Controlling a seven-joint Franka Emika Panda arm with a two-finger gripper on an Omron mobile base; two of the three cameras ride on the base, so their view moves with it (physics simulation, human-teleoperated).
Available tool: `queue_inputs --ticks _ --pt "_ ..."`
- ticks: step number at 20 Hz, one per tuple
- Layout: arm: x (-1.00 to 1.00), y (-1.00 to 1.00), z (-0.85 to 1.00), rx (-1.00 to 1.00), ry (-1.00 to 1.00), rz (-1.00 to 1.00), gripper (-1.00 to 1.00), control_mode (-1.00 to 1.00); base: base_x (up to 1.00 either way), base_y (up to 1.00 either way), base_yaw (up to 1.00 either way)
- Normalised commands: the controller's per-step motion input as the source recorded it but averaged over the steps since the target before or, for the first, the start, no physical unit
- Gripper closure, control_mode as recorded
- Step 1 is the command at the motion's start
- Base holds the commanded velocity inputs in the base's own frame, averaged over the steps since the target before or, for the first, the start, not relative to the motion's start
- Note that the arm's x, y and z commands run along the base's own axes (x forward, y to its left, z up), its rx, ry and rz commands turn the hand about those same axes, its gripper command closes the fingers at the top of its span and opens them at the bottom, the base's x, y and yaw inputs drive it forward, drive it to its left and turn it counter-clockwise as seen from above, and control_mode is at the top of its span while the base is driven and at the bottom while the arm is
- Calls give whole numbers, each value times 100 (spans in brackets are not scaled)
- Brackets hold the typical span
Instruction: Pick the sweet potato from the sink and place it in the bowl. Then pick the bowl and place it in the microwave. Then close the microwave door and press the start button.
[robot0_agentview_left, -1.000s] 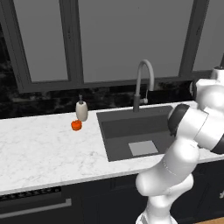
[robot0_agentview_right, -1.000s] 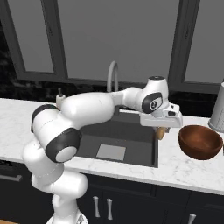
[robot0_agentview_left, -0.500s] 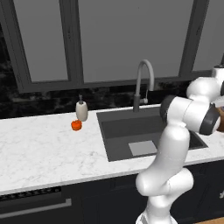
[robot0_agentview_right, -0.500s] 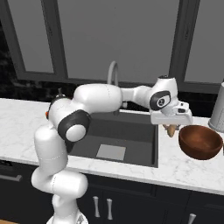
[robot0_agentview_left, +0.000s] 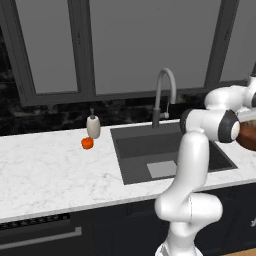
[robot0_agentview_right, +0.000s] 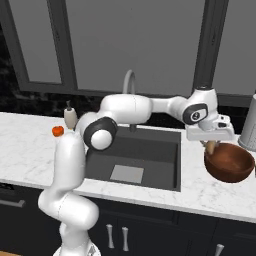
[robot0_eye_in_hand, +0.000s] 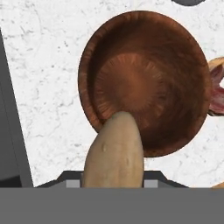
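1. Holding the small, long, tan-brown sweet potato (robot0_eye_in_hand: 114, 151), the tool (robot0_agentview_right: 210, 141) is part-way shut around it, and the tip pokes out over the near rim of the bowl.
2. A moment ago the tool was over the sink's right edge. Now it has swung right and hangs just above the round, deep, reddish-brown wooden bowl (robot0_agentview_right: 229, 163).
3. That bowl sits on the white marble counter (robot0_agentview_right: 195, 187), right of the big dark grey sink (robot0_agentview_right: 145, 156).
4. Next job, I think: move a little further over the middle, then let go.
5. Far off, a small round orange thing (robot0_agentview_left: 87, 143) sits by a soap bottle (robot0_agentview_left: 93, 126).
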Motion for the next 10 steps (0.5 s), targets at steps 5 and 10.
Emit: queue_inputs --ticks 5,10 --pt "24 -29 -6 0 0 0 100 -100 0 0 0" --pt "6 -7 -31 0 -11 0 100 -100 0 0 0"
